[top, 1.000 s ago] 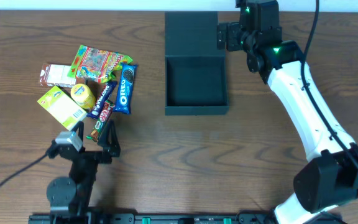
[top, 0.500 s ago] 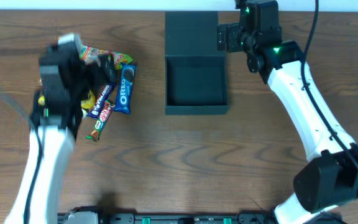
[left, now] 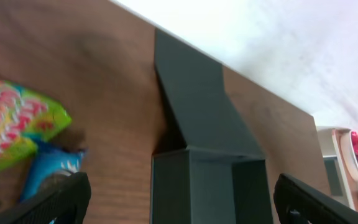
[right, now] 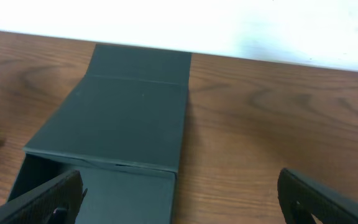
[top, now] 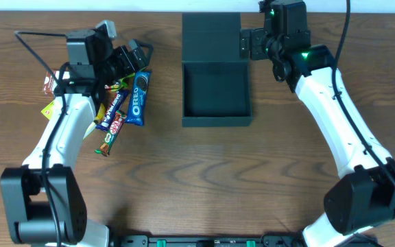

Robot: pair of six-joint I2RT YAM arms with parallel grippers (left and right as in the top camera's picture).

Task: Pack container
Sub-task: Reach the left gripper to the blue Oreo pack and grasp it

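The dark teal container lies open at the back middle of the table, nothing visible inside, with its flap lid folded flat behind it. A pile of snack packets lies to its left, among them a blue Oreo packet. My left gripper hangs open over the pile's far right corner, facing the container; a green gummy bag shows at its left. Beside the lid's right edge my right gripper stands open and holds nothing, looking down on the lid.
A yellow-green packet and a brown-and-white carton poke out from under my left arm. Candy bars trail toward the front of the pile. The wall edge runs just behind the lid.
My left arm has swung back over the snack pile, its gripper still open. The right arm and the container have not moved.
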